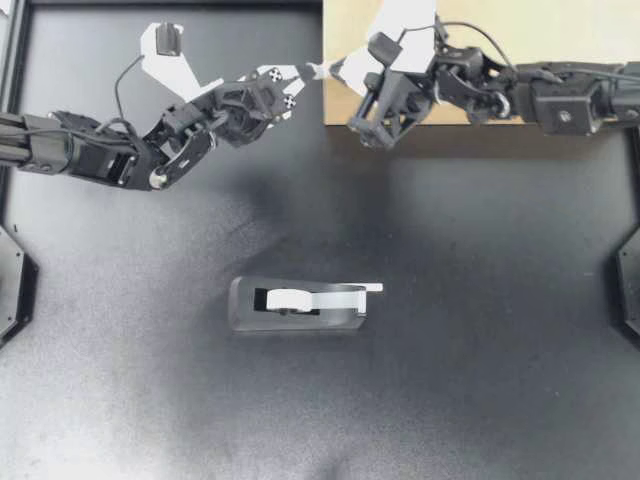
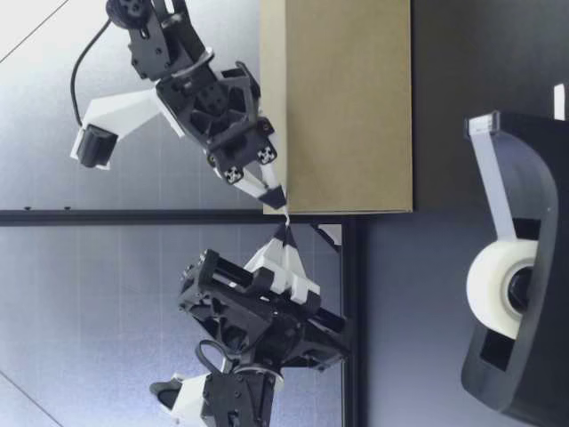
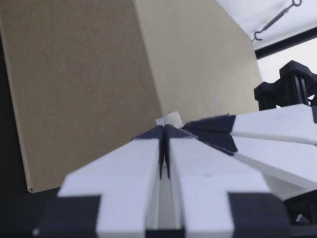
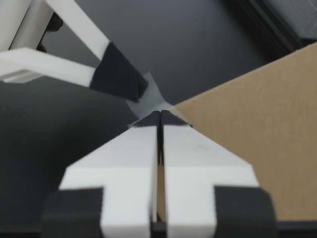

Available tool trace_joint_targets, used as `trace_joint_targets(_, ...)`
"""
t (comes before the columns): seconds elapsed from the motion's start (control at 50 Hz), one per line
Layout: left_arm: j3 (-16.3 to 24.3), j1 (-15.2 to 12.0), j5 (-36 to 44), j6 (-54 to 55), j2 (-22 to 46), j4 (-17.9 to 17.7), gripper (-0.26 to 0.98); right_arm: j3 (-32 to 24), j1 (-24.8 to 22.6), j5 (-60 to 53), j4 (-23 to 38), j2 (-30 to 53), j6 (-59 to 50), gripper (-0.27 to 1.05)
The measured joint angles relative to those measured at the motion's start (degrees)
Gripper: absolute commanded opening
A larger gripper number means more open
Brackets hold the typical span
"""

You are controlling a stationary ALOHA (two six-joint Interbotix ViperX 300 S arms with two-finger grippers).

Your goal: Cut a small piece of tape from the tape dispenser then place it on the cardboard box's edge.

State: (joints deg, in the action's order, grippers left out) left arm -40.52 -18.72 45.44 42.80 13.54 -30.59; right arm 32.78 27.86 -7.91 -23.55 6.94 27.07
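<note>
Setup: dark tabletop [image 1: 480, 300], with both arms reaching to its 12 o'clock side. The cardboard box [image 1: 560, 40] stands at about 1 o'clock, and the two arms meet at its left-hand edge. The tape dispenser [image 1: 300, 303] sits well apart, toward 6 o'clock from that meeting point. A separate white piece lies by its cutter end at 3 o'clock, and nothing touches it.

The left gripper [image 1: 303, 73] is clenched, pinching one end of the piece of tape [image 1: 320, 70]. The right gripper [image 1: 337, 68] has its fingers pressed together too, and in the right wrist view it appears to pinch the other end. The piece lies at 3 o'clock of the left tip and 9 o'clock of the right tip, a short span between them. In the low view it hangs just beside the box's corner edge, a little below the top. Contact with the cardboard cannot be confirmed.

Judgement: the cut looks done, and the step in hand is a handover from the left gripper to the right. The next move calls for the left gripper to let go, leaving the strip in the right. The right gripper should then press the piece onto the edge, sticky side to the cardboard. Risk: the tape may cling to a finger pad.
</note>
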Motion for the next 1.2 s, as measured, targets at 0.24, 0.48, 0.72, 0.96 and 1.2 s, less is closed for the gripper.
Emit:
trace_joint_targets(0.24, 0.0, 0.0, -0.1, -0.1, 0.0, -0.1, -0.09, -2.1, 0.4, 1.2, 0.2, 1.5, 0.1, -0.11)
trace_joint_targets(0.48, -0.1, 0.0, -0.2, -0.4, 0.3, 0.0, 0.02, -2.5, 0.5, 1.5, 0.2, 1.6, 0.1, -0.11)
trace_joint_targets(0.72, -0.2, 0.0, -0.2, -0.5, 0.3, 0.4, 0.45, -2.4, 0.5, 1.5, 0.2, 1.7, 0.0, -0.11)
trace_joint_targets(0.96, -1.6, 0.3, -0.2, -1.1, 0.2, 0.4, 0.38, -2.7, 0.5, 1.7, 0.2, 1.5, 0.1, -0.11)
trace_joint_targets(1.2, -5.5, 3.9, -0.2, -7.4, -3.5, 0.4, 0.36, -2.6, 0.4, 3.1, 0.2, -3.3, -0.5, -0.11)
